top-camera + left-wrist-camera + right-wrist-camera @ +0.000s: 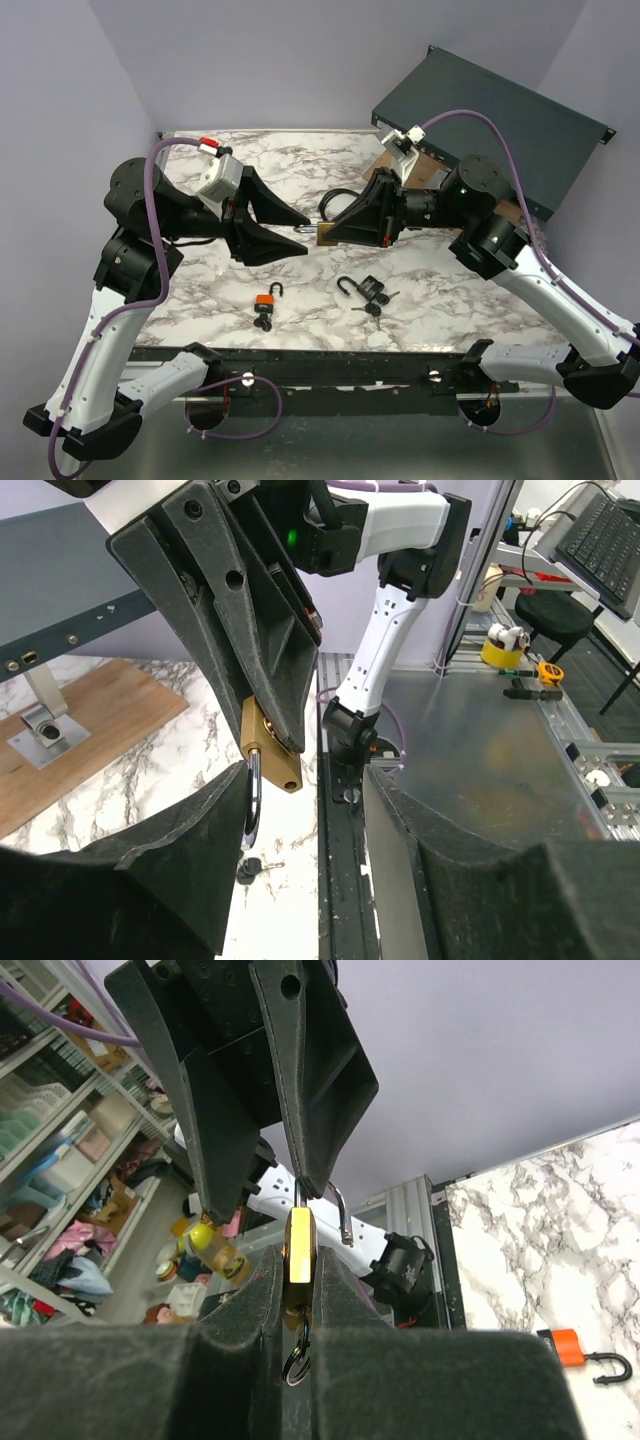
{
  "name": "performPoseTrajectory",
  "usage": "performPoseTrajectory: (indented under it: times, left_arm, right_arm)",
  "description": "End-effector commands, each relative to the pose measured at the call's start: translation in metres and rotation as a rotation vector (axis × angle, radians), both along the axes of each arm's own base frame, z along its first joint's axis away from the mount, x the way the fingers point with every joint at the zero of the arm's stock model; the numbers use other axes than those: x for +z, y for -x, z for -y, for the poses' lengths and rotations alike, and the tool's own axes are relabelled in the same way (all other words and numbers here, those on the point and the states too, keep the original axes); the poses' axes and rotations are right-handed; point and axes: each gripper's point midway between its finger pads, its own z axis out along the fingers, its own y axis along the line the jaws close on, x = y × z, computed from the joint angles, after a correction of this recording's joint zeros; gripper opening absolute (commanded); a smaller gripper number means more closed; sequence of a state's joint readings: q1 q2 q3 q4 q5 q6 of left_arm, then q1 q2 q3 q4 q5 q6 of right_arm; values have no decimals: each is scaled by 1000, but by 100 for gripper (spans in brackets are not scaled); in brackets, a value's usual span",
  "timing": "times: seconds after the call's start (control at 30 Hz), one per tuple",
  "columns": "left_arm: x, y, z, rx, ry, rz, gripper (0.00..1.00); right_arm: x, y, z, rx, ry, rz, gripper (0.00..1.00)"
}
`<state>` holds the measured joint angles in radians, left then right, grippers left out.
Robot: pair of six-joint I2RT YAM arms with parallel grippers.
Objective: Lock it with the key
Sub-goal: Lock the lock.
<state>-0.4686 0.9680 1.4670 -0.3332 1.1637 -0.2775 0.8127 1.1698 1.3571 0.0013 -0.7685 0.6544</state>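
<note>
My right gripper (335, 230) is shut on a brass padlock (326, 233) and holds it above the middle of the table. In the right wrist view the padlock (300, 1245) is pinched between the two pads, its steel shackle (340, 1215) swung open. A key ring (296, 1365) hangs under the lock; the key itself is hidden between the fingers. My left gripper (298, 228) faces the lock and stands open. In the left wrist view the shackle (253, 800) lies against the inner edge of its left finger (215, 810), with the brass body (270, 745) just beyond.
An orange padlock (266, 300) lies on the marble table (300, 160) near the front. To its right lies a black padlock (365, 290) with keys. A wooden board (425, 170) and a dark flat device (490, 125) sit at the back right.
</note>
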Motion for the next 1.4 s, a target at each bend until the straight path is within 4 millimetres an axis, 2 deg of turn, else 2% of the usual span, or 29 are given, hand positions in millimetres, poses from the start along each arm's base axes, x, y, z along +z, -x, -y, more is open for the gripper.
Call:
performPoseTrajectory:
  times: [0.0, 0.13, 0.27, 0.47, 0.9, 1.37]
  left_arm:
    - [1, 19, -5, -62, 9, 35, 47]
    - [0, 15, -5, -27, 11, 15, 42]
    - [-3, 2, -3, 42, -1, -30, 39]
    - [-2, -9, -1, 89, 3, -76, 26]
    - [-3, -14, -1, 122, -9, -123, 17]
    - [1, -22, -2, 180, -1, -134, 12]
  right_arm:
    - [21, 10, 8, 5, -27, 40, 1]
    - [27, 10, 10, -9, -34, 56, 1]
    - [32, 11, 12, -15, -44, 71, 1]
    - [30, 9, 11, -18, -39, 69, 1]
    - [31, 5, 14, -58, -31, 93, 1]
    - [26, 3, 15, -73, -19, 93, 1]
